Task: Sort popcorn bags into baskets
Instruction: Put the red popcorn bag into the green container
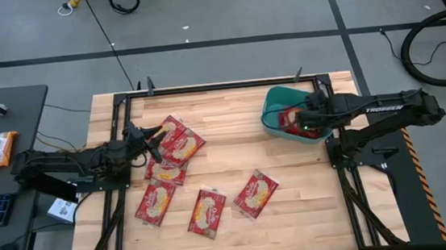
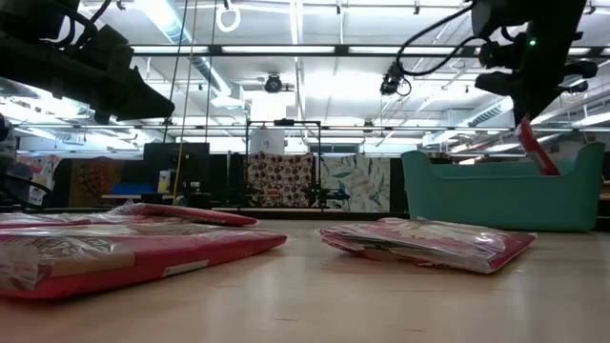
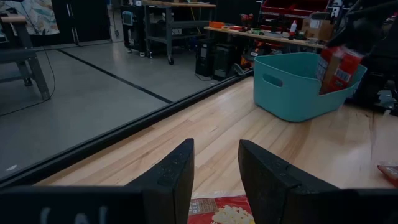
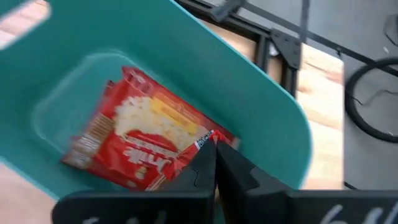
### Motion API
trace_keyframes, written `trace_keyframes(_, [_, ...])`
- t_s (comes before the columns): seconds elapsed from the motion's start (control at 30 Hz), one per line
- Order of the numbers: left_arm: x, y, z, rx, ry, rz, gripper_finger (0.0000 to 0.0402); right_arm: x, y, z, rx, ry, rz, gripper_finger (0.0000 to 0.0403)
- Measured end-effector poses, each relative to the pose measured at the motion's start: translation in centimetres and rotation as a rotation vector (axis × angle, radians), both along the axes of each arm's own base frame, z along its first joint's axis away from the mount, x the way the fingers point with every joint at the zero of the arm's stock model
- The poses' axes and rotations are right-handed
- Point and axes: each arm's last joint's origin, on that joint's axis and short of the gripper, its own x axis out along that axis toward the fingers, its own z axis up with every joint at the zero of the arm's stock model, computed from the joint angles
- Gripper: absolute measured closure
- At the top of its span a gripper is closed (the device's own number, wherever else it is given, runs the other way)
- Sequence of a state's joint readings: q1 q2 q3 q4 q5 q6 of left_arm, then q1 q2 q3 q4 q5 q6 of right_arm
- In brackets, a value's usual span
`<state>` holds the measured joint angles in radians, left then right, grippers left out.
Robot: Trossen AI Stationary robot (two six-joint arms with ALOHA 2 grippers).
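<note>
we see the right gripper point(image 1: 302, 120) poised over the teal basket point(image 1: 274, 104) at the far right of the tabletop point(image 1: 294, 200), its fingers point(image 4: 231, 169) pinched shut on the edge of a red popcorn bag point(image 4: 140, 146). in the right wrist view that held bag hangs inside the basket, its popcorn picture facing the camera. in the left wrist view the same bag point(image 3: 337, 67) pokes up above the basket's rim point(image 3: 292, 59), tilted.

the left gripper point(image 1: 156, 133) sits at the left side of the tabletop, just over the nearest of the loose bags point(image 1: 177, 139). its fingers point(image 3: 171, 177) stand apart with a clear gap between them, gripping nothing, and a red bag point(image 3: 224, 210) lies directly below that gap.

we count at least 6 bags lying flat on the wood: at least 3 overlapping beside the left gripper, and 3 more nearer the front edge, one of them point(image 1: 254, 193) well apart toward the middle.
</note>
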<state>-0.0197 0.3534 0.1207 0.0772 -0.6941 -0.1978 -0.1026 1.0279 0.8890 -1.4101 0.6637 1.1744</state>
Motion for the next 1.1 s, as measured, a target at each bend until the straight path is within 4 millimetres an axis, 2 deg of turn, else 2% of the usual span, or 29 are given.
trace_keyframes(0.3, [0.0, 0.0, 0.0, 0.001, 0.000, 0.000, 0.0272, 1.4, -0.7, 0.1, 0.007, -0.071, 0.093, 0.0306])
trace_keyframes(0.5, [0.0, 0.0, 0.0, 0.000, 0.000, 0.000, 0.0272, 2.3, -1.1, 1.0, 0.008, -0.136, 0.155, 0.0262])
trace_keyframes(0.7, [0.0, 0.0, 0.0, 0.001, 0.000, 0.000, 0.0272, 5.3, -0.2, 2.4, -0.062, -0.312, 0.442, 0.0256])
trace_keyframes(0.87, [0.0, 0.0, 0.0, 0.000, 0.000, 0.000, 0.0272, 7.2, 0.6, 3.4, -0.147, -0.425, 0.572, 0.0258])
trace_keyframes(1.1, [0.0, 0.0, 0.0, 0.000, -0.001, 0.000, 0.0272, 10.8, 1.7, 2.3, -0.114, -0.475, 0.722, 0.0259])
